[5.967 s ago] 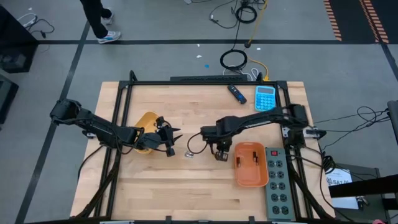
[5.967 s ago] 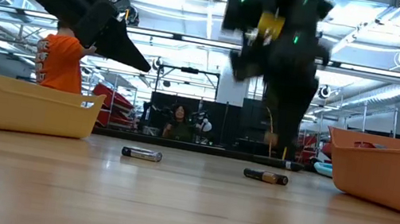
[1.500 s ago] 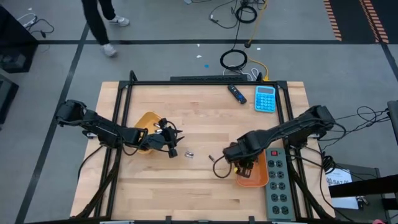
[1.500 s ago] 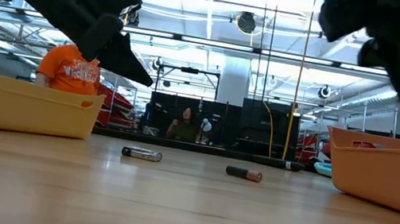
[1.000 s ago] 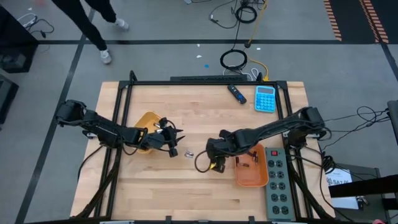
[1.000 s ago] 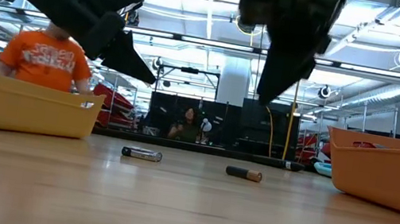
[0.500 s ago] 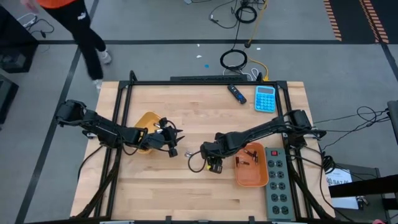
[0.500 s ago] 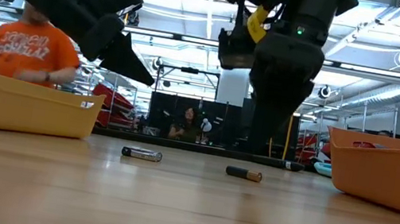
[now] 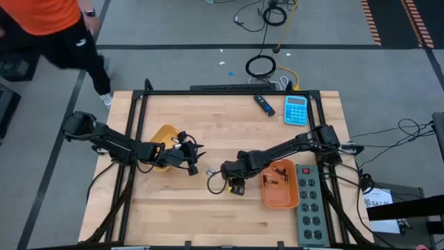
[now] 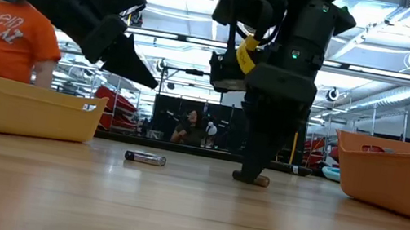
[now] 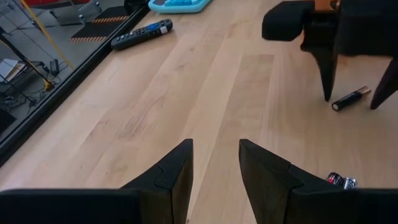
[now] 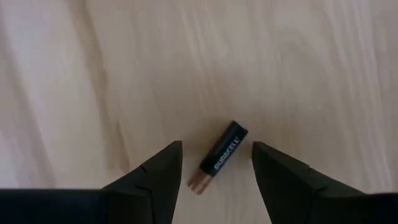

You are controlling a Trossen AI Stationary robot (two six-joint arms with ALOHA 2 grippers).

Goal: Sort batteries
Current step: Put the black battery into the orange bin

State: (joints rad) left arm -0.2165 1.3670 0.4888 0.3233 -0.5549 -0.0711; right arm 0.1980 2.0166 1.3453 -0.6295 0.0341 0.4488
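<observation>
The right gripper (image 12: 214,163) hangs with jaws open astride the dark battery (image 12: 219,157); its long axis lies skewed between them. The left gripper (image 11: 214,163) waits farther off, jaws open.

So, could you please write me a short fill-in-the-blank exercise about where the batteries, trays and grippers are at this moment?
1. The right gripper is lowered over a dark battery, its fingers ____ on either side of it.
2. That battery lies on the ____, not in a tray.
3. The dark batteries already sorted lie in the ____ tray.
4. The left gripper hangs beside the ____ tray.

Missing words: open; table; orange; yellow
</observation>
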